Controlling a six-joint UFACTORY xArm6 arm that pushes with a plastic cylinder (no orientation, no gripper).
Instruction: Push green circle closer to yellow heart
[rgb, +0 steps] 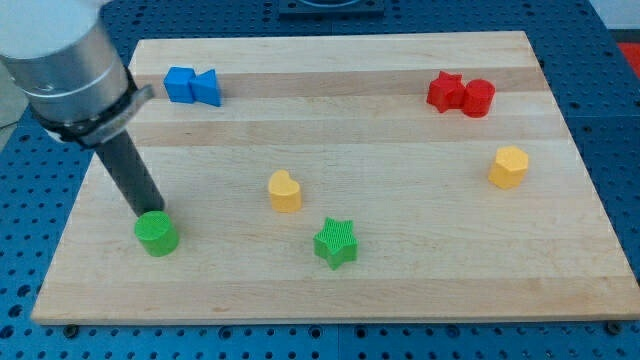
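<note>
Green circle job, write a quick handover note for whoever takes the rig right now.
My tip: down at the upper-left edge of the green circle, seemingly touching it.
Green circle: near the board's lower left.
Yellow heart: toward the view's right and slightly up from the circle, with a clear gap of bare board between them.
Green star: below and right of the heart, off the direct line.
Done: tip placed at the circle.
Left: push the circle rightward and a little up until it sits close to the heart.

On a pale, striped wooden board (400, 160), a green circle (157, 234) and ridged green star (336, 243) flank a yellow heart (284, 191); beyond it sit two blue blocks (192, 86), two red blocks (461, 94) and a yellow hexagon (508, 166).
</note>
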